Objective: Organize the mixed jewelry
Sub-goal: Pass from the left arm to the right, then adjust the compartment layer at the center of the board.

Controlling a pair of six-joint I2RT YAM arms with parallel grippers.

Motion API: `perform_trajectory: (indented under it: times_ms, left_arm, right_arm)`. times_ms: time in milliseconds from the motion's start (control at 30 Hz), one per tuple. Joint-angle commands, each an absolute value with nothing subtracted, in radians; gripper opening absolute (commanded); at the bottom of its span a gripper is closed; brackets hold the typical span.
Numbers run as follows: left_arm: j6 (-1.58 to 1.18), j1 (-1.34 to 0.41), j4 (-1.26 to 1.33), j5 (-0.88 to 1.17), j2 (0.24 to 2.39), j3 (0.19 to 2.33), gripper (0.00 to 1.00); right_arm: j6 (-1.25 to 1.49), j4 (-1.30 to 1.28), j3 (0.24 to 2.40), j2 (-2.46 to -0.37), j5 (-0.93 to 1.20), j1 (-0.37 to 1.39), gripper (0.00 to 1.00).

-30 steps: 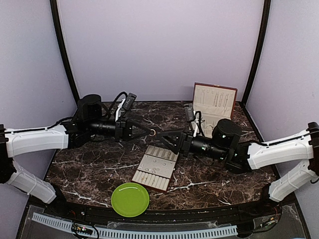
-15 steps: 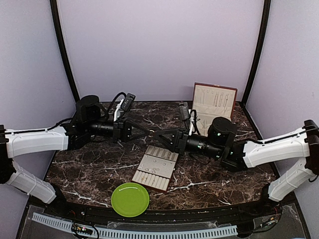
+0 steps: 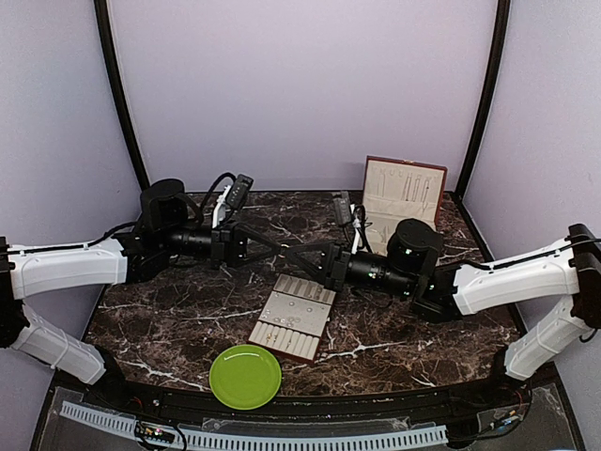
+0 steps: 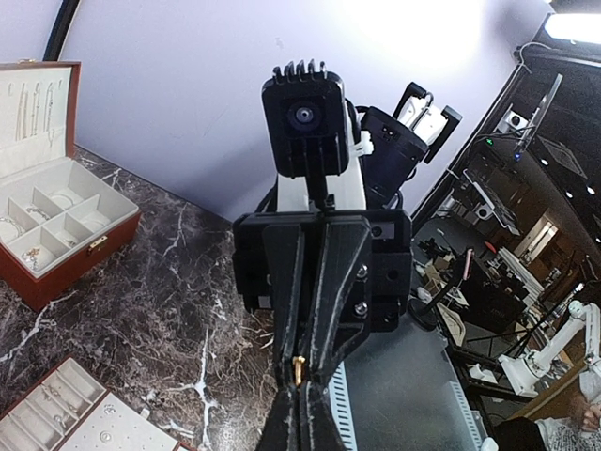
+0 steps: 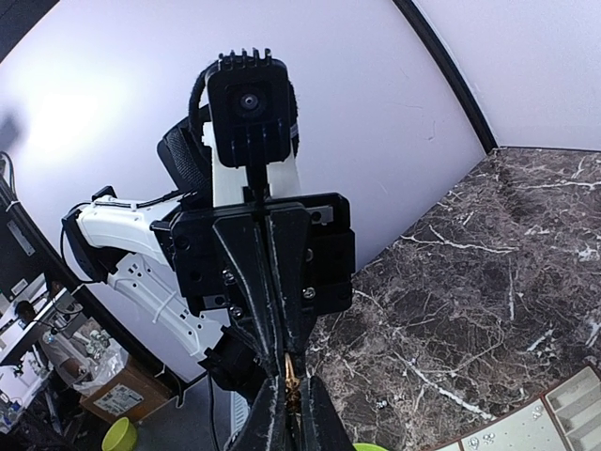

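Observation:
My left gripper [image 3: 280, 247] and right gripper [image 3: 297, 255] meet tip to tip in the air above the marble table, behind the tray. A tiny gold ring sticks out of the left gripper's shut tips [image 4: 300, 393] and reaches between the right fingers [image 4: 324, 301]. In the right wrist view the same gold piece [image 5: 291, 374] sits pinched between my right gripper's [image 5: 293, 395] nearly closed fingers. Small silvery jewelry bits [image 3: 299, 306] lie on the cream-lined tray [image 3: 282, 340].
An open reddish-brown box [image 3: 402, 195] stands at the back right, its compartments [image 4: 56, 221] holding small pieces. The green plate [image 3: 245, 376] lies near the front edge. The tray's corner [image 4: 70, 427] shows below the left gripper.
My right gripper has moved left to the left gripper's tips and closed its jaws on the gold piece. The left gripper stayed shut and barely moved.

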State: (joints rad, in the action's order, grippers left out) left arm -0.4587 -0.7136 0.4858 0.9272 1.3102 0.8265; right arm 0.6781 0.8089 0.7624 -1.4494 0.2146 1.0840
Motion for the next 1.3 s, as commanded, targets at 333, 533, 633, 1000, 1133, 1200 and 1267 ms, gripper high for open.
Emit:
perform_trajectory:
  times_ms: [333,533,633,1000,1133,1200,1267]
  left_arm:
    - [-0.380,-0.725,0.400,0.890,1.289,0.840,0.26]
    - [-0.224,-0.739,0.181,0.658,1.251,0.872,0.68]
    - [-0.093,-0.818,0.052,0.396,1.224,0.892,0.74]
    - [0.163,-1.127,0.028,-0.030,1.222,0.750,0.86]
    - [0.297,-1.264,0.125,-0.138,1.253,0.669,0.87]
    - [0.336,-1.302,0.140,-0.202,1.294,0.665,0.88]
    - [0.365,-1.330,0.146,-0.247,1.346,0.677,0.88]
  right_arm:
    - [0.678,0.822,0.759,-1.409,0.156,1.080,0.00]
    - [0.664,0.659,0.697,-1.305,0.025,1.077,0.00]
    - [0.664,0.596,0.643,-1.229,-0.051,1.074,0.00]
    - [0.637,0.446,0.528,-1.014,-0.164,1.050,0.00]
    - [0.628,0.433,0.515,-0.989,-0.168,1.047,0.00]
    - [0.630,0.440,0.507,-0.983,-0.168,1.043,0.00]
    - [0.635,0.452,0.499,-0.981,-0.166,1.042,0.00]
